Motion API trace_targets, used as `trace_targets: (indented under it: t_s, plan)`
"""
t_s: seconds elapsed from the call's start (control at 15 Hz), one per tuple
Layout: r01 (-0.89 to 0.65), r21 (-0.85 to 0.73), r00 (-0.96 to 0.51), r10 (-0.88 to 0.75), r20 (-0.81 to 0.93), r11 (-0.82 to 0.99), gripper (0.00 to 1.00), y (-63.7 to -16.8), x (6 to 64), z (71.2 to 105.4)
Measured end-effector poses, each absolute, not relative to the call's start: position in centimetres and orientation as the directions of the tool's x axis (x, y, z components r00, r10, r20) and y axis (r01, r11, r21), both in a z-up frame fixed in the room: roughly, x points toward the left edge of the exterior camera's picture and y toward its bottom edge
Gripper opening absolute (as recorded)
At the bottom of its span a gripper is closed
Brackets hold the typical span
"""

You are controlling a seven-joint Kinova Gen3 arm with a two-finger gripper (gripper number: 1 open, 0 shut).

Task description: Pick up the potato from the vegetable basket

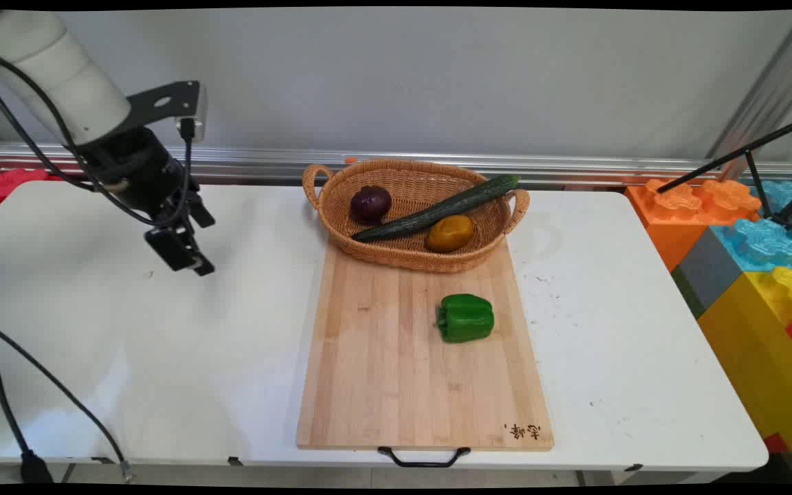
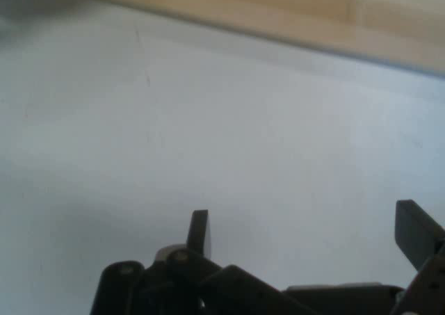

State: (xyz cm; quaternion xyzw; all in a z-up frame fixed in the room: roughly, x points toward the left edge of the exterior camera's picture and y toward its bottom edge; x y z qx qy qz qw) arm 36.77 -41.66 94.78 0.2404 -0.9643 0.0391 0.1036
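The gripper point(image 1: 186, 258) hangs over bare white table point(image 1: 162, 344), well left of the cutting board point(image 1: 396, 357), its fingers point(image 2: 199, 231) spread apart and holding nothing. In the hand view only table and what looks like the board's pale edge point(image 2: 292, 12) show, though it is soft. A green pepper point(image 1: 465, 317) lies on the board. Behind it a wicker basket point(image 1: 410, 258) rests on the board's far end, holding a purple onion point(image 1: 370, 204), a cucumber point(image 1: 437, 207) and a yellowish-brown fruit point(image 1: 449, 233)
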Motion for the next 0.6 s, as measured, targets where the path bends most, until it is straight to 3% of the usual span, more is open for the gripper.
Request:
trace_targets:
  t_s: [0.27, 0.6]
  plan:
    - [-0.484, -0.035, -0.845, -0.456, 0.279, 0.874, 1.0, -43.3, 36.9, 92.1]
    - [-0.458, -0.047, -0.873, -0.439, 0.213, 0.888, 1.0, -44.4, 40.2, 90.3]
